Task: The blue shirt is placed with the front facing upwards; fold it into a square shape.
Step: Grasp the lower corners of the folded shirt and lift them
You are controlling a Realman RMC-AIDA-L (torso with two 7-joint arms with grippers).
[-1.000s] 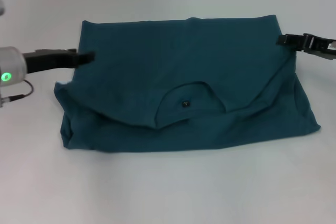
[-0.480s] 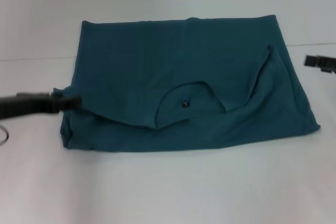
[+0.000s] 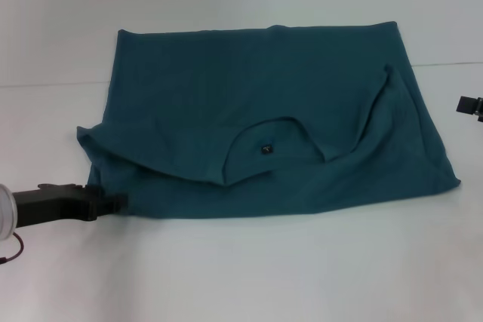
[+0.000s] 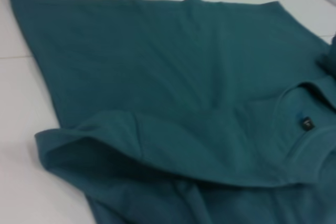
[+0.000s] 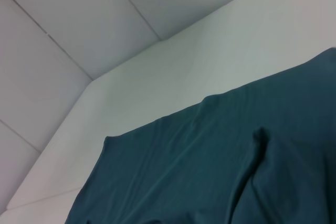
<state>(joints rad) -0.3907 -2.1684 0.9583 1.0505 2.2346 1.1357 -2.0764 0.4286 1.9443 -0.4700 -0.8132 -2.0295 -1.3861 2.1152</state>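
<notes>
Blue shirt (image 3: 264,118) half-folded on table (image 3: 249,269), left claw (image 3: 113,203) at near-left corner, grip unclear, right claw (image 3: 472,105) apparently clear

Blue shirt (image 5: 210,171) spread flat on white tabletop (image 5: 199,61), far edge wavy, one raised crease running through the cloth. Beyond the tabletop, pale panelled wall (image 5: 79,19) with thin seams.

blue shirt (image 3: 264,122) mid table (image 3: 302,269), left hand (image 3: 113,203) at its near-left corner
</notes>
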